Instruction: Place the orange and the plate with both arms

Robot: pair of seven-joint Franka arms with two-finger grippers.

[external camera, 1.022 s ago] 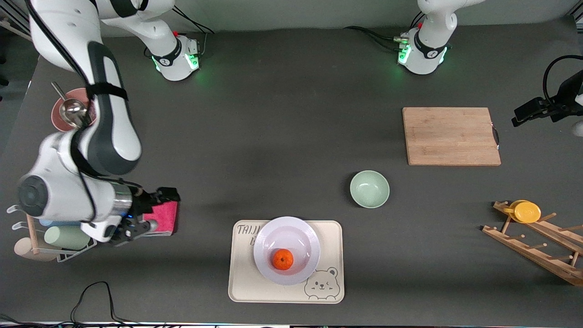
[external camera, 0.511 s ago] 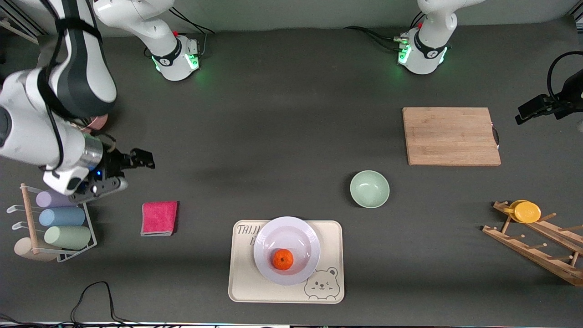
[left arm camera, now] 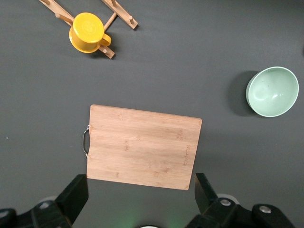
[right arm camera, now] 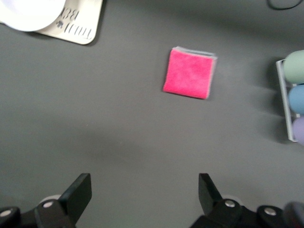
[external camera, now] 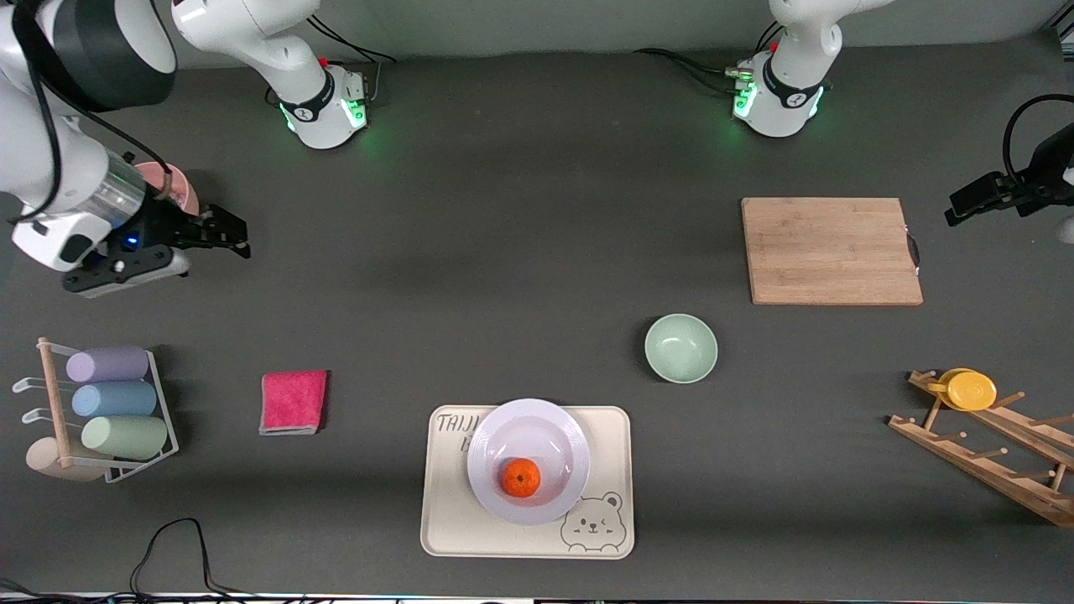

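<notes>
My right claw [external camera: 228, 233] hangs spread wide and empty at the upper left of the front frame, up over bare desk [external camera: 503, 252] beside a pink bowl [external camera: 172, 186]. In its wrist view both dark fingers [right arm camera: 78, 192] stand far apart at the bottom of the frame, with a folded pink cloth [right arm camera: 189, 72] on the desk in the upper middle and pastel cups [right arm camera: 297, 95] in a rack at the right edge.

My left claw [left arm camera: 141, 199] is likewise released, its two fingers [left arm camera: 76, 194] parted at the bottom of its wrist frame, over the wooden cutting board [left arm camera: 142, 147]. A mint-green bowl [left arm camera: 272, 91] shows at the right edge and a yellow cup [left arm camera: 87, 32] on a wooden rack at the upper left.

The orange [external camera: 521, 477] lies in the plate [external camera: 529, 419], and the plate sits on the cream bear tray [external camera: 604, 436], in the lower middle of the front frame, well apart from both claws.
</notes>
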